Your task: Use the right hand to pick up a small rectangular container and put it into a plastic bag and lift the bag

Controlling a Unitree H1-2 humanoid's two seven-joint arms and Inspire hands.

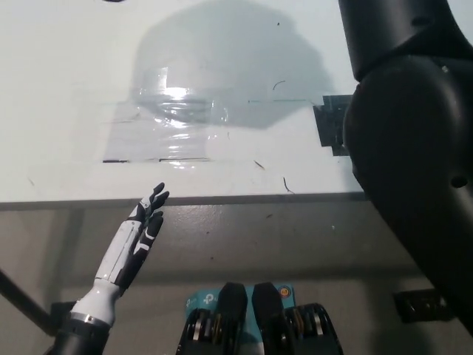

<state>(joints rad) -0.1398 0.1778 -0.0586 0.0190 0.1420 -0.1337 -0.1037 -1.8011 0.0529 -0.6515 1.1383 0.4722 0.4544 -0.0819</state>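
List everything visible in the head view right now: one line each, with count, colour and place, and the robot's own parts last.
table: one, white, fills the upper half of the view, front edge running across the middle.
clear tape patch: one, transparent and shiny, on the table left of centre.
shadow: one, grey, on the table above the tape patch.
black block: one, black, on the table at the right, partly hidden by the right arm.
floor: grey, below the table edge.
plastic bag and container: not in view.
left hand: one, white with dark fingers, lower left below the table edge, open, holding nothing.
right arm: one, black, fills the right side; its hand is out of frame.
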